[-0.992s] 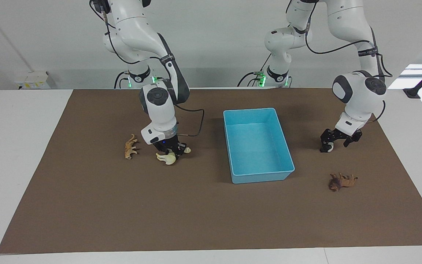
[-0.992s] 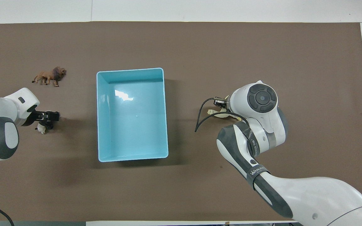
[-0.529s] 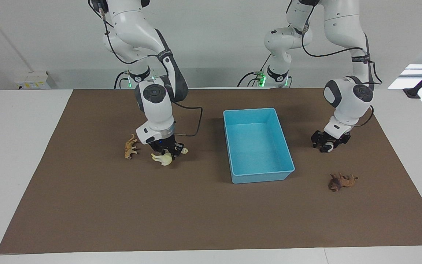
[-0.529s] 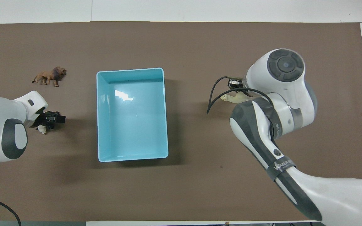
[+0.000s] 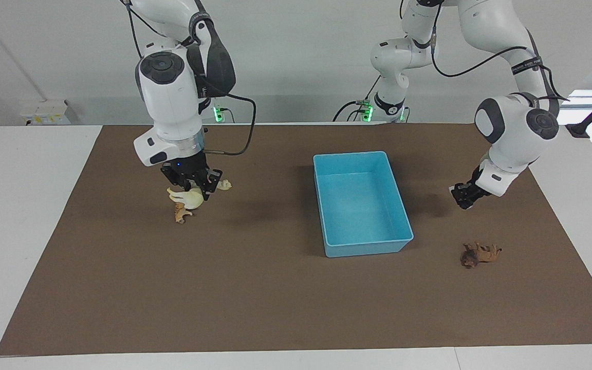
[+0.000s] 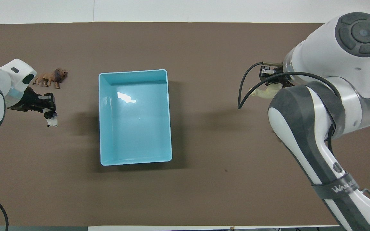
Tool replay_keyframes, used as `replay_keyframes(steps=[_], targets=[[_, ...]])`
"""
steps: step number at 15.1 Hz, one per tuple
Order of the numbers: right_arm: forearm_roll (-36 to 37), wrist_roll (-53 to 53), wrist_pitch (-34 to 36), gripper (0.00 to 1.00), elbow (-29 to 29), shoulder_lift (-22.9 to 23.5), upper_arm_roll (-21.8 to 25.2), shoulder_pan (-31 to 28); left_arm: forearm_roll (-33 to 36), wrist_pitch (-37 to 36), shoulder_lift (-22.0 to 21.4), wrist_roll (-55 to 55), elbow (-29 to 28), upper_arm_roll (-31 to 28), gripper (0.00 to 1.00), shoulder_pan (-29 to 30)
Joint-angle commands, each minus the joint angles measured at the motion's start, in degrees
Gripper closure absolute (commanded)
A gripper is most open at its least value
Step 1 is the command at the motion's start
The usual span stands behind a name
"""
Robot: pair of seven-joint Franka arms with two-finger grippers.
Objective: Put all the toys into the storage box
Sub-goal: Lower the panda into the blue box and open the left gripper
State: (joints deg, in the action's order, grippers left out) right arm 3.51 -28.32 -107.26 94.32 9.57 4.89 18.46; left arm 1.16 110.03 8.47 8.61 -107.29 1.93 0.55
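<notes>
Open mat surrounds the storage box (image 5: 361,203); its low walls seemingly alone block passage.

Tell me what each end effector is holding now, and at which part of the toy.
The right end effector holds the cream horse by its back, lifted above the tiger. The left end effector holds the panda; the exact part cannot be told.

I'm looking at a robotics lab here: two white arms mounted at a white table (image 5: 29,216), brown mat (image 5: 275,298) spread over it, bare pale wall (image 5: 301,61), cables trailing.
</notes>
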Motion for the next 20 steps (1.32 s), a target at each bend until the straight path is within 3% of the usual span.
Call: replay_keyframes(steps=[1,3,5,6,7,8,11,13,15,17,20], targets=[[0.4,1.7,1.2,1.0,-0.3,-1.0,-0.4,-0.8,0.3,-8.2,-1.1,16.6,5.6,0.2,1.0,-9.3],[0.4,1.7,1.2,1.0,-0.3,-1.2,-0.4,-0.8,0.3,-5.1,-1.5,28.6,4.3,0.8,1.0,-15.5],[0.1,1.7,1.2,1.0,-0.3,-1.2,-0.4,-0.8,0.3,2.2,-4.1,33.7,-2.5,0.9,1.0,-19.4],[0.0,1.7,1.2,1.0,-0.3,-1.2,-0.4,-0.8,0.3,4.8,-5.2,34.1,-5.4,0.8,0.72,-20.5],[-0.1,1.7,1.2,1.0,-0.3,-1.2,-0.4,-0.8,0.3,5.1,-5.6,34.2,-6.2,0.8,0.11,-20.5],[-0.2,1.7,1.2,1.0,-0.3,-1.2,-0.5,-0.7,0.3,4.2,-5.5,34.2,-5.7,0.6,0.0,-20.3],[-0.4,1.6,1.0,1.0,-0.4,-1.2,-0.7,-0.5,0.8,0.4,-5.3,33.5,-2.5,-0.3,0.0,-15.3],[-1.3,0.7,1.0,1.0,-1.1,-1.0,-1.1,0.2,1.0,2.5,-5.0,32.6,-2.6,-0.3,0.0,-8.1],[-4.2,-3.8,1.8,1.0,-3.5,-0.3,-1.1,3.6,1.0,9.9,-4.6,30.9,-4.2,-0.2,0.0,1.0],[-4.3,-10.1,2.5,1.0,-9.0,3.6,-1.0,9.3,1.0,17.6,-2.2,33.8,-5.8,-0.3,0.0,4.8],[-3.9,-17.5,2.6,1.0,-19.1,12.4,-0.9,16.9,0.6,26.2,4.6,49.4,-3.6,-0.3,0.0,7.3]])
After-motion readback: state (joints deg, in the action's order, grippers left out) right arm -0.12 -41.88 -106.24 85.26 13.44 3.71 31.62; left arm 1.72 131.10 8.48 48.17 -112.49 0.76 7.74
